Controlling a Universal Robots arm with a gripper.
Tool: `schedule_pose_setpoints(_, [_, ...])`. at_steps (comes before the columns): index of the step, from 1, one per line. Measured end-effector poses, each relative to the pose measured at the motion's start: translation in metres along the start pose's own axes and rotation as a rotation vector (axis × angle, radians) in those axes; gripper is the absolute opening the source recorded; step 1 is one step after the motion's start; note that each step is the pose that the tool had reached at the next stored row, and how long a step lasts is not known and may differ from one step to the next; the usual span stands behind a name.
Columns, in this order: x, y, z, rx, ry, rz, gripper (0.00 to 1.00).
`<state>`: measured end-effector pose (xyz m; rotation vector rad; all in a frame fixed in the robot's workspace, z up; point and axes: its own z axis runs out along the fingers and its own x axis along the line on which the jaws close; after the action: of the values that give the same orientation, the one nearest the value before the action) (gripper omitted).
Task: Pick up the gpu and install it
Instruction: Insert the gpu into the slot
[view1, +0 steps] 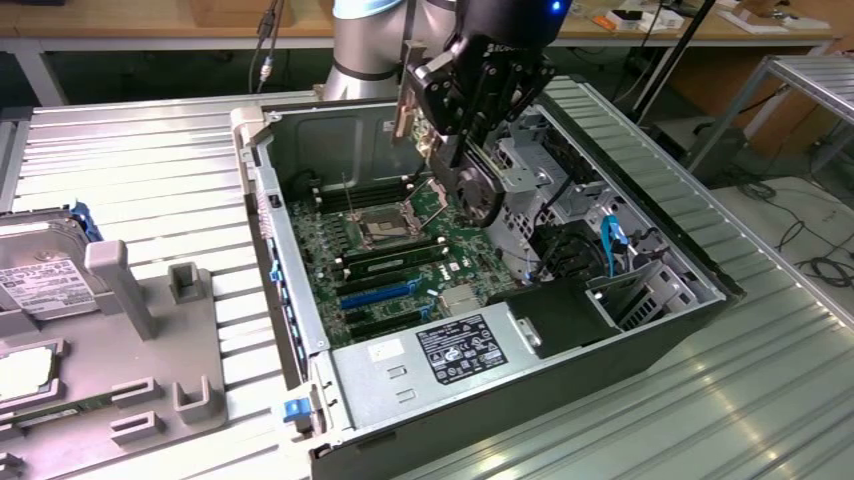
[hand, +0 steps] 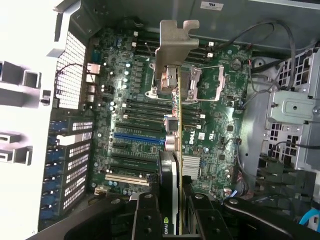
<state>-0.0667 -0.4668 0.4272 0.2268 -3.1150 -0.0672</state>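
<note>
While the arm hangs over the open computer case (view1: 561, 395), its black gripper (view1: 451, 150) is clenched on the gpu (view1: 471, 192), high in the middle of the exterior view. That card is thin, flat and dark, with a round fan shape on the face I can see. In the wrist view it shows edge-on as a narrow strip (hand: 173, 150), and the bent silver bracket (hand: 175, 42) at 1 end has a dull, brushed look. There the 2 matte black fingers (hand: 145, 217) press its flat faces from either side, so the card sits squarely between the jaws and runs out beyond them.

Under the card lies the green motherboard (view1: 314, 250), crowded with small parts. On it are a square metal processor socket (view1: 380, 228), long dark memory slots (view1: 394, 262) and 1 bright blue expansion slot (view1: 380, 295). The card's lower edge is clear of the board.

Low in the case sits a boxy grey power supply (view1: 400, 365) with a black label, and a blue cable (view1: 614, 240) curls at the exterior view's right. The case rests on a ribbed, shiny metal table (view1: 761, 400). At the exterior view's left, a silver hard drive (view1: 40, 280) with a white label lies beside a grey moulded fixture (view1: 167, 340).
</note>
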Motion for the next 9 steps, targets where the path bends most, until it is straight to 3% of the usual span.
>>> schedule_pose_setpoints(9, [0.0,0.0,0.0,0.0013,0.0042,-0.096,0.27])
